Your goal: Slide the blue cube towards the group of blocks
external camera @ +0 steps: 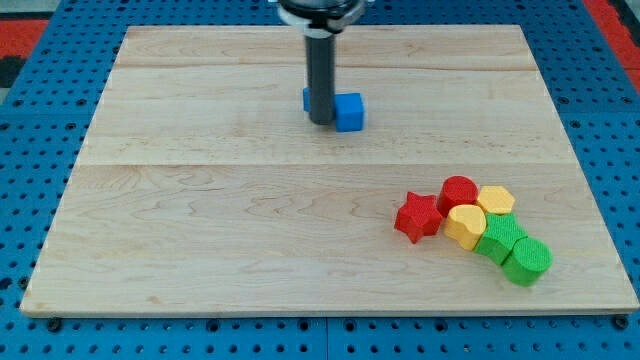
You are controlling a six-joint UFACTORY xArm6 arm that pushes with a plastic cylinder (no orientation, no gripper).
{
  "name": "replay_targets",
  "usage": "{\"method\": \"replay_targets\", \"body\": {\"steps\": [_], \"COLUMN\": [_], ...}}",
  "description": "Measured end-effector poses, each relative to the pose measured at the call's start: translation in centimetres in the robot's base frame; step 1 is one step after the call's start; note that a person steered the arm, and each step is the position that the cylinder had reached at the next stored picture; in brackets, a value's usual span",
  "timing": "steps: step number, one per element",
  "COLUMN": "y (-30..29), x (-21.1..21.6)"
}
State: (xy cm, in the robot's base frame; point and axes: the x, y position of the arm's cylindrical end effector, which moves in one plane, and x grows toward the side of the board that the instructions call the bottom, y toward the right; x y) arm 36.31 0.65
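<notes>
Blue cube (346, 111) touches my tip (322, 122), far from the clustered blocks (478, 226).

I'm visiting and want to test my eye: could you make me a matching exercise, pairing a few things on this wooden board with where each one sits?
Things:
1. blue cube
2. red star-shaped block
3. green cylinder block
4. my tip

Places:
A. left edge of the cluster at the view's lower right
B. near the view's top centre, away from the cluster
C. lowest, rightmost end of the cluster
D. against the blue cube's left side, partly covering it

Pairs: 1-B, 2-A, 3-C, 4-D
</notes>
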Motion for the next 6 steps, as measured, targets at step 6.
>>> {"method": "replay_targets", "body": {"steps": [6], "y": [1.3], "x": [8.9]}}
